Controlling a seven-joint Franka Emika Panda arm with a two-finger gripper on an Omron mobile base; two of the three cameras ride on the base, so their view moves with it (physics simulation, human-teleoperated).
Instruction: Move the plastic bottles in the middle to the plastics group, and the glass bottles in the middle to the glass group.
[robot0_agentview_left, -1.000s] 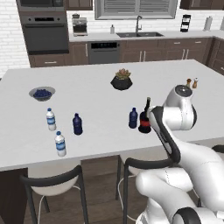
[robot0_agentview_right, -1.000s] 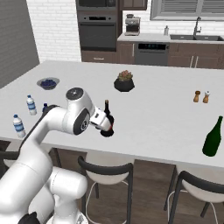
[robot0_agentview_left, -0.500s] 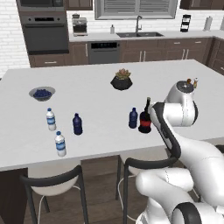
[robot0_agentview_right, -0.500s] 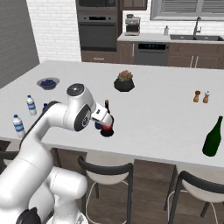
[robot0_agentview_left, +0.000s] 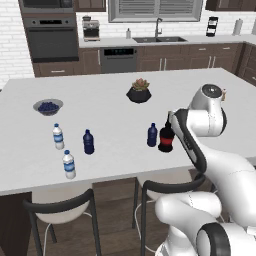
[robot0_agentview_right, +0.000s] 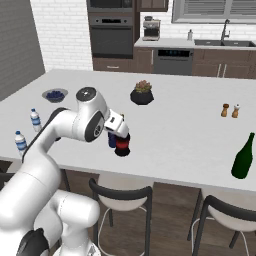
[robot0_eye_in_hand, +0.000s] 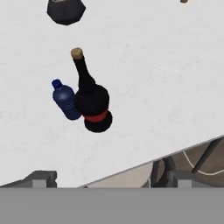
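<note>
Little of the sorting looks finished. On the white island counter (robot0_agentview_left: 115, 125), a black glass bottle (robot0_agentview_left: 166, 140) with a red label band stands just beside a small navy plastic bottle (robot0_agentview_left: 152, 135) near the middle. Toward the left end stand two clear water bottles, one further back (robot0_agentview_left: 58, 136) and one near the front edge (robot0_agentview_left: 68, 164), with a second navy bottle (robot0_agentview_left: 88, 142) between them and a little to the right. Which of the clear ones belongs to the plastics group I cannot tell (they look alike). Far to the right stands a green glass bottle (robot0_agentview_right: 243, 157), probably the glass group, well apart from the black one. So, as I judge it, the black bottle and the navy one next to it at least are not yet moved.

The gripper (robot0_agentview_right: 119, 131) hangs over the black bottle, its jaws spread wide and holding nothing; in the hand view the two grey fingertips (robot0_eye_in_hand: 41, 178) rise at the bottom, clear of the bottle below.

The black bottle is squat and round-bodied, with a long thin neck ending in a tan, cork-like stopper (robot0_eye_in_hand: 77, 53). The navy bottle is a slim cylinder with a blue cap. The counter is smooth, matte and pale. Further back sit a dark faceted pot (robot0_agentview_left: 138, 94) holding a succulent, and a grey bowl of blueberries (robot0_agentview_left: 48, 106).
</note>
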